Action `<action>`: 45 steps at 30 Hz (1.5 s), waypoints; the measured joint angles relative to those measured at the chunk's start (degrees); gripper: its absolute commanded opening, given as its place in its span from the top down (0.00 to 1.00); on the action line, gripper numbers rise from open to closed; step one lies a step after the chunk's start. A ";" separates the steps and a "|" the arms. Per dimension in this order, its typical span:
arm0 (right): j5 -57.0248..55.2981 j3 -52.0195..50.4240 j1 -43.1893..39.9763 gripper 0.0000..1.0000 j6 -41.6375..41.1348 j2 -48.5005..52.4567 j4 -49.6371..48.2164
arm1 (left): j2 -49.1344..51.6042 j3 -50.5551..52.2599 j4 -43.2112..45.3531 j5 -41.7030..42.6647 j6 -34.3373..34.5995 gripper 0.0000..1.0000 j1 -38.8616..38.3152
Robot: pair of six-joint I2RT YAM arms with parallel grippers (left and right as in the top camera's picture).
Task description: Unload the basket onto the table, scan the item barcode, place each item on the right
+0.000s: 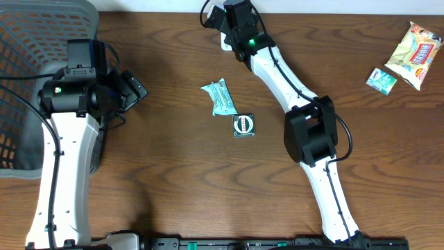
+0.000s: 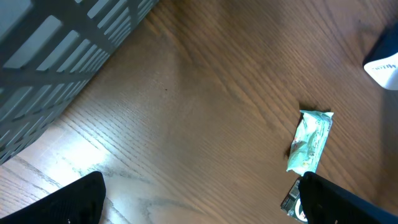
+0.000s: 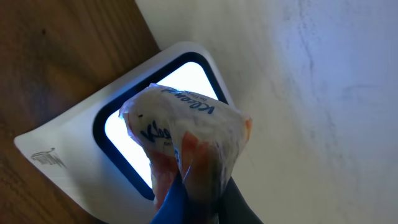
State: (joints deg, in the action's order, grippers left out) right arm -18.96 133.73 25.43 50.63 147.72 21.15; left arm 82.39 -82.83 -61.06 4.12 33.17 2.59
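Grey basket (image 1: pixel 28 83) fills the left end of the tabletop (image 1: pixel 159 173). Left tool (image 2: pixel 205 208) gapes wide, empty. Right tool (image 3: pixel 194 198) pinches the white tissue pack (image 3: pixel 186 127) over the scanner's (image 3: pixel 74 155) lit window. Yellow snack bag (image 1: pixel 415 45), teal packet (image 1: pixel 220 97), dark square packet (image 1: pixel 243 125) and small green packet (image 1: pixel 381 80) lie apart on brown wood.

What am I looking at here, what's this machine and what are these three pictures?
Two robot arms work at a wooden table. One picture looks down from above; the other two come from cameras on each wrist. On the table lie a teal packet, a dark square item, a yellow snack bag, a small green packet, and a grey basket at the left. The left fingers are open, empty. The right fingers hold a soft white packet before the lit window of a scanner.
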 measured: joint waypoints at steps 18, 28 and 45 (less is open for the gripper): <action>-1.05 0.46 -16.35 0.99 -23.45 -15.34 23.63 | 0.00 0.00 0.00 0.00 0.00 0.02 0.00; 0.31 -0.46 -37.07 0.01 -42.88 -14.12 42.82 | 0.00 0.00 0.00 0.00 0.00 0.02 0.00; 49.64 -1.14 -37.11 0.01 -46.86 -14.05 53.79 | 0.00 0.00 0.00 0.00 0.00 0.02 0.00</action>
State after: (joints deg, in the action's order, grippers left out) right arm 30.68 132.60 -11.68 3.77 133.67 74.94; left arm 82.39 -82.83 -61.06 4.12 33.17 2.59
